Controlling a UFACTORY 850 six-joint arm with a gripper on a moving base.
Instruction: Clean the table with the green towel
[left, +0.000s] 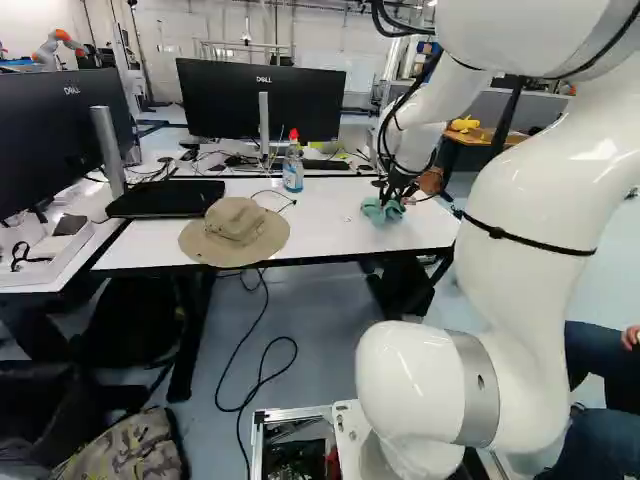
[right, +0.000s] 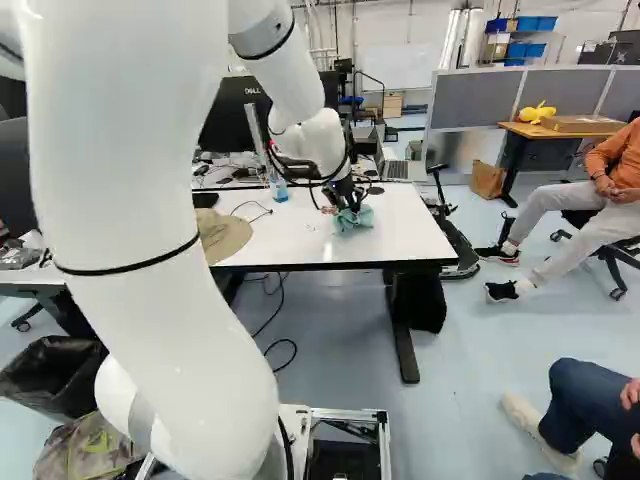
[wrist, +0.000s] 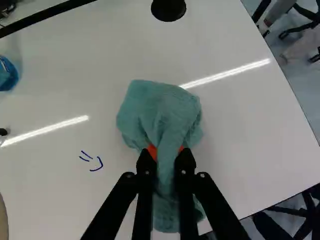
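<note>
1. Landmark: we use the spray bottle (left: 293, 170), blue liquid, red top, upright on the white tabletop (left: 330, 203).
2. Green towel (wrist: 160, 115): on the tabletop, right of the bottle in the left base view and closer to the base. Bunched up; we log it as teal.
3. Jaws: narrow, pinching a fold of towel between the orange pads. We see cloth on both sides of the grip.
4. Arm (right: 325, 140): reaches past the bottle's right side in the left base view, tip down at the towel.
5. Blue pen strokes (wrist: 99, 164): a few on the tabletop, closer to the base than the bottle.
6. Tan hat (left: 235, 225): left of the bottle in the left base view, closer to the base.
7. Thin black cable (left: 272, 193): lies just base-side of the bottle.
8. Monitor (left: 250, 100): we have it behind the bottle.
</note>
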